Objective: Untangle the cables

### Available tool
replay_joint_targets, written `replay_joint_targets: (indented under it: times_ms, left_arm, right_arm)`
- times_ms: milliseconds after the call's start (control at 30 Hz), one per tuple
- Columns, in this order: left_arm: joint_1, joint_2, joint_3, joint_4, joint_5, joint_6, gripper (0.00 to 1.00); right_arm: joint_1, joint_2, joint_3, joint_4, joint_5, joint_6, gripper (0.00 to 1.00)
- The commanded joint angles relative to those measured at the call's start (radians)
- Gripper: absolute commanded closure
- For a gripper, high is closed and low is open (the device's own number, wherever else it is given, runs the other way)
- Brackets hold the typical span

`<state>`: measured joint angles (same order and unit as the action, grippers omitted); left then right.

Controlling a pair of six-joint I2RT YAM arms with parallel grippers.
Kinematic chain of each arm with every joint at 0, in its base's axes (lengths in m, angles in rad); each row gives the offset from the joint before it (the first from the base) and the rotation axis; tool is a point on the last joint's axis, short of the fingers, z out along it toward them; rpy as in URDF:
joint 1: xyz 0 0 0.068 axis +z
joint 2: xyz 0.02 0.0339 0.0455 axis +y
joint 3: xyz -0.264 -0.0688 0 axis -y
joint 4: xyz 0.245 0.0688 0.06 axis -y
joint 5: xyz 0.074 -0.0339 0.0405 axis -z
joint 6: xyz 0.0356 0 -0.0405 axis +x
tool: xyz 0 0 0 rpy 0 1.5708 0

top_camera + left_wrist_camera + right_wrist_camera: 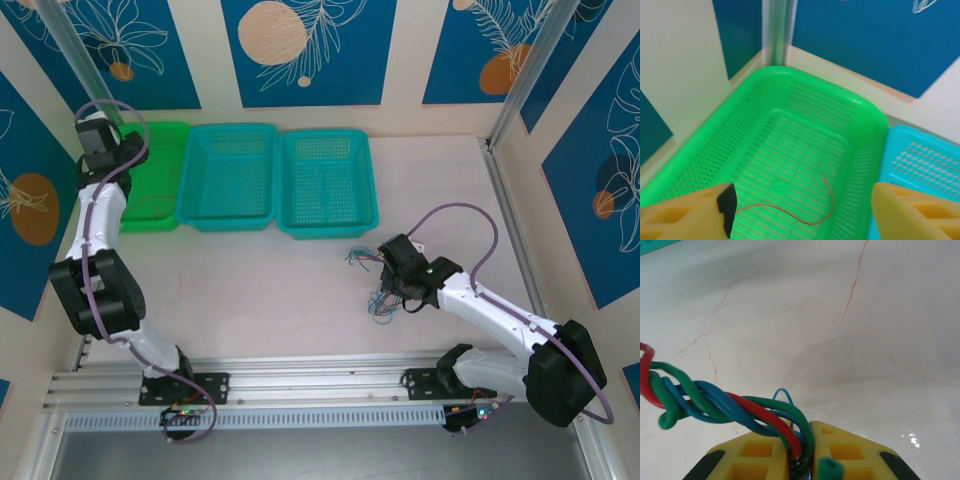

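Pale marbled table, blue leaf-print wall panels behind. Right gripper: yellow fingers drawn narrow, pinching a twisted bundle of cables, red, green and blue strands, with the braid running off to the left of the wrist view. Top view: right gripper is low over the table, right of centre. Cables sit in a loose tangle just beside it, stray ends toward the right teal basket but apart from it. Left gripper: fingers spread wide, nothing between them, above the green basket. One thin red wire lies curved on the basket floor; one end reaches the black pad of the left finger, cannot tell if touching. Middle teal basket sits right against the green one. All three baskets in a row along the far edge.
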<state>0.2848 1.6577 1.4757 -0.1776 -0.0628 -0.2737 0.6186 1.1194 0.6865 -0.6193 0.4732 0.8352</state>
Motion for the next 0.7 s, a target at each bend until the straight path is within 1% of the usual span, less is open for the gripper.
replay_joint_targets:
  times_ms: [0, 67, 100, 167, 267, 333, 433, 533, 600, 667]
  left_arm:
    - [-0.004, -0.123, -0.060, 0.051, 0.161, -0.145, 0.31]
    - [-0.032, -0.195, -0.120, 0.106, 0.259, -0.224, 0.33]
    - [-0.059, -0.234, -0.156, 0.136, 0.302, -0.254, 0.34]
    - [-0.141, -0.311, -0.211, 0.169, 0.358, -0.258, 0.35]
    - [-0.324, -0.423, -0.294, 0.181, 0.407, -0.187, 0.35]
    - [-0.449, -0.494, -0.383, 0.209, 0.442, -0.146, 0.35]
    - [-0.611, -0.578, -0.511, 0.235, 0.469, -0.091, 0.35]
    - [-0.786, -0.636, -0.609, 0.197, 0.460, 0.034, 0.36]
    - [-0.879, -0.652, -0.650, 0.191, 0.451, 0.089, 0.37]
    - [-0.956, -0.645, -0.679, 0.211, 0.449, 0.109, 0.37]
  right_arm:
    - [-0.011, -0.011, -0.017, 0.022, -0.043, -0.024, 0.84]
    - [-0.025, -0.003, -0.023, 0.048, -0.088, -0.043, 0.84]
    - [-0.034, -0.001, -0.026, 0.063, -0.127, -0.063, 0.84]
    - [-0.041, 0.004, -0.031, 0.105, -0.212, -0.113, 0.84]
    - [-0.041, 0.003, -0.045, 0.190, -0.351, -0.198, 0.84]
    - [-0.032, 0.007, -0.047, 0.234, -0.425, -0.243, 0.84]
    - [-0.016, 0.032, -0.030, 0.260, -0.465, -0.285, 0.84]
    - [0.011, 0.094, 0.011, 0.259, -0.473, -0.313, 0.84]
    - [0.025, 0.145, 0.038, 0.259, -0.473, -0.318, 0.85]
    - [0.040, 0.197, 0.064, 0.265, -0.478, -0.314, 0.86]
